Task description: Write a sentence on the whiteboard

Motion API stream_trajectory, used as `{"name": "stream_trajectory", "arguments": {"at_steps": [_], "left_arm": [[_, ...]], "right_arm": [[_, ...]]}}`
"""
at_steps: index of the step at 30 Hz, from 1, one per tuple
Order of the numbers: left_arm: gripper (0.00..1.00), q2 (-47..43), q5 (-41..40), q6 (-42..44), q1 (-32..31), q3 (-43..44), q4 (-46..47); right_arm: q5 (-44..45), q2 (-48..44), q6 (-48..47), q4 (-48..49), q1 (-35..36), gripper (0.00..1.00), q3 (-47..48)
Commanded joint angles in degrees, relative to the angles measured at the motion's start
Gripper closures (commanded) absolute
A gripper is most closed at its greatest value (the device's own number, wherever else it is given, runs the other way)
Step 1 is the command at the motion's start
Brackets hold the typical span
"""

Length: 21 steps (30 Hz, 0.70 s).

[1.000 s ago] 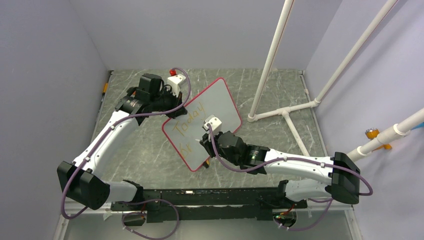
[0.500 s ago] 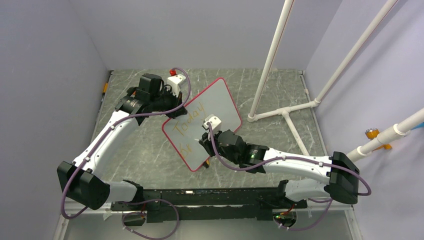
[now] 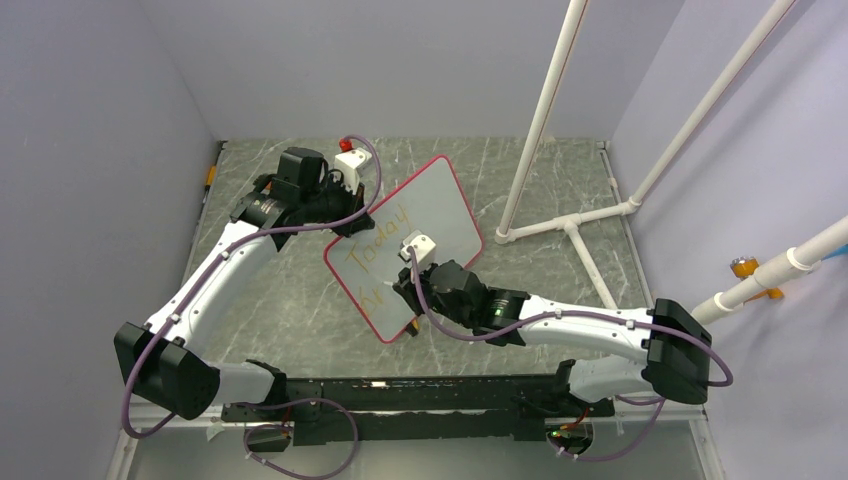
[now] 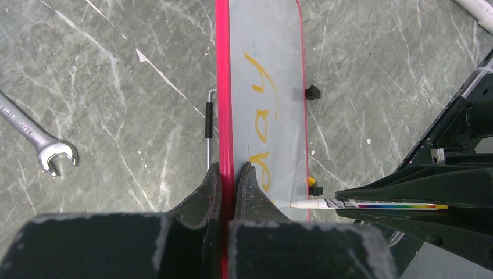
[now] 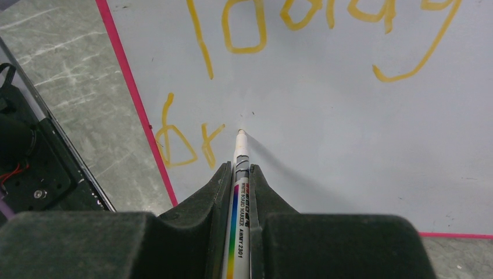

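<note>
Above the grey-green marbled table (image 3: 290, 290), the whiteboard (image 3: 447, 200) is held up at a tilt. Your left gripper (image 4: 228, 168) is clamped on its red frame, and the board's long axis runs straight away from that pincer. Your right gripper (image 5: 239, 170) is clenched on the marker (image 5: 240, 156), so this arm does the writing. The sentence (image 3: 377, 243) reads "Today", with "br" begun beneath it. The marker tip sits just right of the "r", at or barely off the surface; contact cannot be told. The next letter probably belongs further right along the lower line, parallel to the upper one.
</note>
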Motion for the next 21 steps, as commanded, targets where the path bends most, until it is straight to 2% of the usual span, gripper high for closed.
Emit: {"name": "stream_trajectory", "arguments": {"at_steps": [1,21], "left_arm": [[1.0,0.48,-10.85,6.07,0.02,-1.2,-3.06],[1.0,0.47,-10.87,6.11,0.03,-1.16,-3.05]], "right_arm": [[-0.51,0.68,0.57,3.17,-0.1,1.0,1.93],[-0.4,-0.71,3.22,1.32,0.12,1.0,-3.48]]}}
